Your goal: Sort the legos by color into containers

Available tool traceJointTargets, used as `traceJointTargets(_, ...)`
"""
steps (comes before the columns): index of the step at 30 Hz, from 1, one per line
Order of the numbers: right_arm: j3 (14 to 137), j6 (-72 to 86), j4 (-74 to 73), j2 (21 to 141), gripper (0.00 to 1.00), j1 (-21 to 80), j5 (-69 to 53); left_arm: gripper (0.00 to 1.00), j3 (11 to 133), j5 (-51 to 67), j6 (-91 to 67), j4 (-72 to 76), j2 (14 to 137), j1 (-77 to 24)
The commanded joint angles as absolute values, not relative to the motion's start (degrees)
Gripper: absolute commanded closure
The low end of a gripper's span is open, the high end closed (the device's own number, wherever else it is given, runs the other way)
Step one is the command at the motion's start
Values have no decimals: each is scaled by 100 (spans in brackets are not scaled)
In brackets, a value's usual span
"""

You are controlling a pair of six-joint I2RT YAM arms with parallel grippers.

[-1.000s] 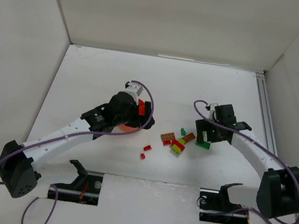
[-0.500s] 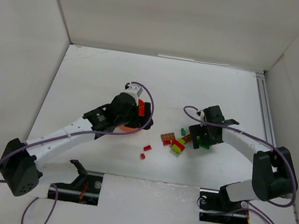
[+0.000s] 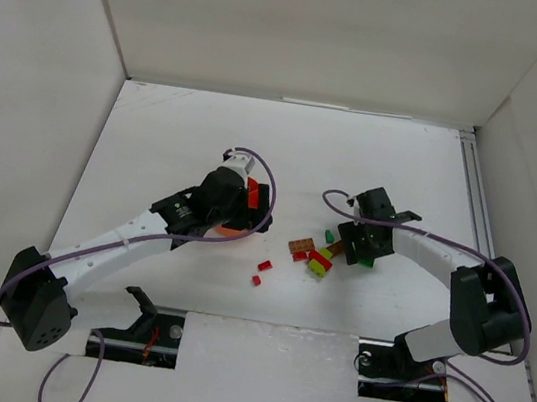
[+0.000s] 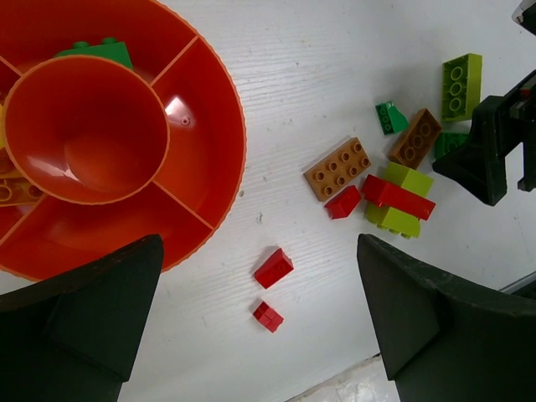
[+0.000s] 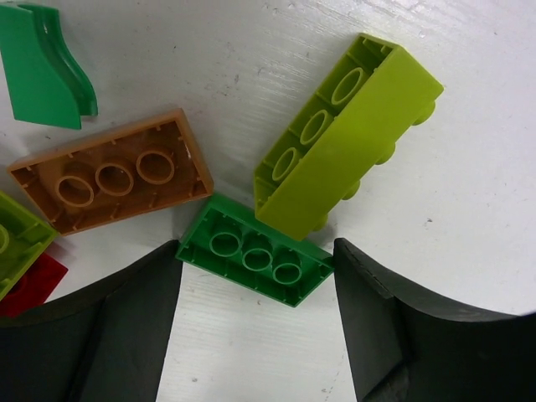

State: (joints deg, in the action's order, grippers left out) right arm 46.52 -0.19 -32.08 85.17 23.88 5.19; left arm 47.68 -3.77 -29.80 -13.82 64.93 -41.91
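Since a second ago the right arm has folded in, its elbow now raised near the table's right side, and the right gripper (image 3: 355, 244) has slid left onto the brick pile; the left arm has hardly shifted.

Nearest, both bases sit in cut-outs at the near edge of the white table (image 3: 356, 154). Beyond them two small red bricks (image 4: 273, 268) lie alone on bare surface. Further on is the pile: a brown studded plate (image 4: 337, 167), a red brick on lime ones, and the pieces under the right wrist. The right gripper's fingers (image 5: 126, 335) stand apart, straddling a green brick (image 5: 254, 251) lying studs-down. Its ends come just beside each finger; I cannot tell whether they touch. A lime brick (image 5: 347, 134) leans against it, and a brown brick (image 5: 109, 172) lies just beside.

Left of the pile, the left gripper (image 4: 260, 251) hangs spread wide and holds nothing, partly over the red-orange divided bowl (image 4: 209, 126), which has a green brick (image 4: 96, 52) in one far compartment.

Behind, the table runs bare to white walls, with a metal rail (image 3: 476, 202) along its right edge.
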Motion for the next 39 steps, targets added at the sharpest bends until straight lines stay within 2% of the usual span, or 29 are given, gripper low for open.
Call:
traceJointTargets(1,4781,35,-3041,8525,35,2487,650,0,4931,-519,-2953,-1415,6390,-4210)
traceJointTargets(5,4781,87,-3094,8473,47,2663,650,0,4931,-571,-2953,-1468,6337,-4210)
traceJointTargets(11,4991,88,-3339,8420,50,2821,650,0,4931,-571,-2953,-1520,6214,-4210)
traceJointTargets(16,5334,36,-3700,7684,50,2936,642,0,5036,-747,-2953,-1591,6039,-4210)
traceJointTargets(20,5572,-237,-3227,7199,48,2936,-182,0,5176,-1044,-2953,-1696,5775,-4210)
traceJointTargets(22,5756,-325,-2815,7198,48,3005,-1008,0,5238,-1099,-2953,-1749,5661,-4210)
traceJointTargets(25,6081,-325,-2006,7584,48,3286,-1862,0,5291,-1370,-2953,-1819,5432,-4210)
traceJointTargets(30,7451,-221,-1110,8978,46,3727,-2714,0,5344,-1643,-3128,-2101,5151,-4210)
traceJointTargets(32,8012,-167,-889,9411,46,3788,-3268,0,5344,-1705,-3129,-2180,5081,-4210)
traceJointTargets(39,9192,105,-572,10801,45,4042,-3954,0,5396,-1960,-3392,-2583,4852,-4157)
